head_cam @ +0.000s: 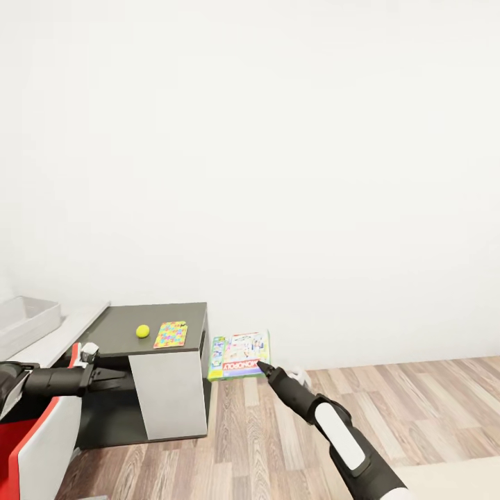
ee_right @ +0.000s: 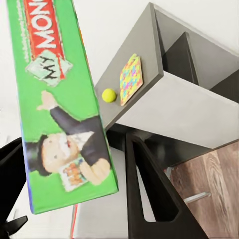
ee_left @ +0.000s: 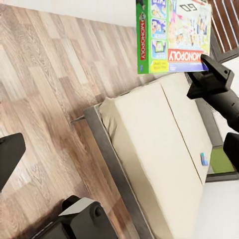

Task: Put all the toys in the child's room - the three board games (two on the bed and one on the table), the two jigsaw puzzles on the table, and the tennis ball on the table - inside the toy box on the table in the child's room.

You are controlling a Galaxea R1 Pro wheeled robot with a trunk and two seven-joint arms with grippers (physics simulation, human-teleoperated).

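My right gripper (head_cam: 262,365) is shut on a green Monopoly board game box (head_cam: 239,354), held up in the air just right of the table's dark lower section (head_cam: 187,316). The box (ee_right: 59,99) fills the space between the fingers (ee_right: 149,189) in the right wrist view. On the dark top lie the tennis ball (head_cam: 142,331) and a jigsaw puzzle box (head_cam: 171,334), side by side. The light grey toy box (head_cam: 24,319) stands on the pale desktop at far left. My left gripper (head_cam: 111,378) hangs open in front of the table. The bed (ee_left: 149,149) carries a small blue box (ee_left: 204,159).
A white wall rises behind the table. Wood-plank floor (head_cam: 389,403) spreads to the right. The bed's grey frame (ee_left: 107,149) runs along the mattress edge. A red and white desk chair (head_cam: 35,444) sits at lower left.
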